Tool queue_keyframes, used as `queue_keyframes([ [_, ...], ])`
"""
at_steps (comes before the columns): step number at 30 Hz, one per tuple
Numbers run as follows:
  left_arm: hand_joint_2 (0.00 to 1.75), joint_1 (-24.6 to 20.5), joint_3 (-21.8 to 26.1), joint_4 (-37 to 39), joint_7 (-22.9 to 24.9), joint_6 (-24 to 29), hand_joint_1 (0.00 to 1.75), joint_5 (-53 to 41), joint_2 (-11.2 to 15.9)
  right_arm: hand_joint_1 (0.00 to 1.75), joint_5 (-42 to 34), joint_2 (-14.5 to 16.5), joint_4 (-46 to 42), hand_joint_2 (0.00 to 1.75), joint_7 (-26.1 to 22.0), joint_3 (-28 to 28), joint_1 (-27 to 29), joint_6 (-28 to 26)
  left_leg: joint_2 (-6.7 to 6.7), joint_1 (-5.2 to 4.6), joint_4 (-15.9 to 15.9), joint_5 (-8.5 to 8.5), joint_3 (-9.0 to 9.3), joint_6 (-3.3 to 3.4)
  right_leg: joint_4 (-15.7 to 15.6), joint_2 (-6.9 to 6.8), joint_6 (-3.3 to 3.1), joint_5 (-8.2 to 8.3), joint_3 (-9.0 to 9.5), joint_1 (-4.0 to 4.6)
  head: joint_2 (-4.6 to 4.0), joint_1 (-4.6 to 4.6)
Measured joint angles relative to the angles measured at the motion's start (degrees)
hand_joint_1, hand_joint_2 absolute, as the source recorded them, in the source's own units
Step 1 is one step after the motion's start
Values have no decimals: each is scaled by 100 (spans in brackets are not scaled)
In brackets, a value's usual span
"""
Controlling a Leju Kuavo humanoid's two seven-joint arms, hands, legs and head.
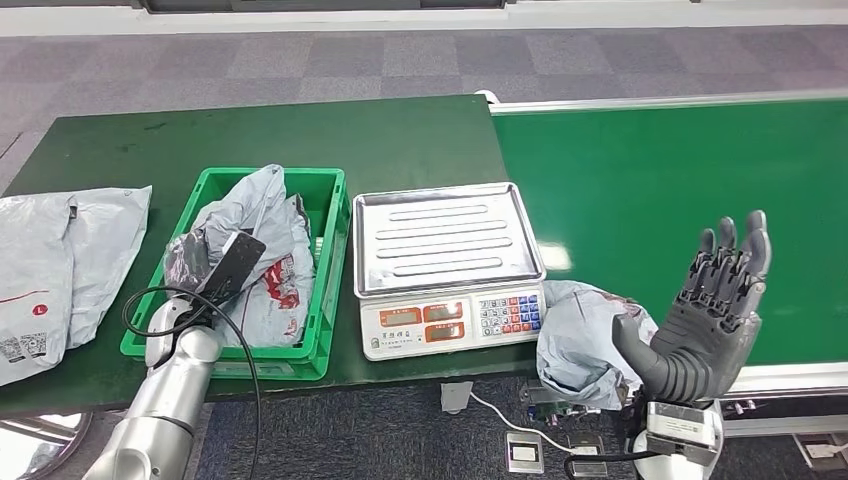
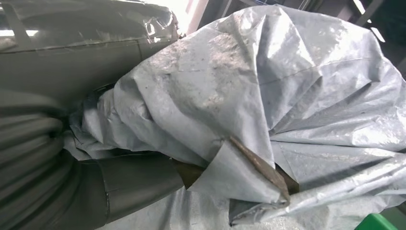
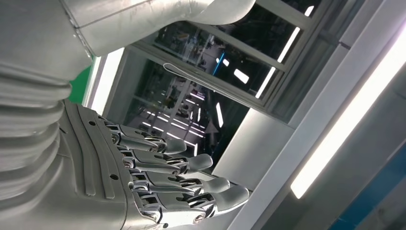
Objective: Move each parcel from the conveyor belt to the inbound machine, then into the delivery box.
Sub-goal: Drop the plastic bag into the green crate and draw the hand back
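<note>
While the left robot hand grips a grey parcel over the green crate

Right robot hand is spread, empty; lower first, then loosen the fingers.

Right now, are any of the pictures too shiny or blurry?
Head view: sharp, with glare on the scale's steel tray. Left wrist view: the grey parcel is very close, a bit soft. Right wrist view: ceiling lights glare; the right hand stays clear.

A parcel-sorting workstation: a green conveyor belt, a steel-topped weighing scale, a green plastic crate of grey mailer bags.
</note>
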Motion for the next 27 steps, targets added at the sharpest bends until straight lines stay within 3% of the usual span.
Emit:
queue_keyframes([
  [6, 175, -223, -66, 391, -262, -1814, 175, 323, 66, 0, 7, -6, 104, 175, 185, 0, -285, 140, -5, -1, -4, 1, 39, -1, 2, -11, -2, -5, 41, 0, 0, 0],
  [17, 175, -359, -98, 680, -275, -1908, 175, 347, 119, 0, 54, -8, 203, 175, 203, 0, -409, 145, -29, -2, -8, 1, 74, -1, 3, -34, -3, -13, 85, 0, 0, 1],
  [21, 175, -375, -98, 716, -276, -1907, 0, 360, 124, 0, 54, -8, 222, 175, 205, 0, -410, 143, -29, -2, -8, 2, 79, -1, 3, -36, -3, -13, 89, 0, 0, 1],
  [24, 175, -380, -79, 722, -452, -1827, 0, 738, 119, 0, 67, -8, 239, 175, 261, 0, -423, 141, -30, -2, -8, 2, 83, -2, 3, -37, -3, -13, 94, 0, 0, 1],
  [27, 44, -283, 73, 552, -1130, -1883, 0, 1920, 63, 0, 71, -15, 283, 175, 342, 0, -465, 126, -29, -1, -8, 2, 83, -2, 3, -37, -3, -13, 93, 1, 0, 1],
])
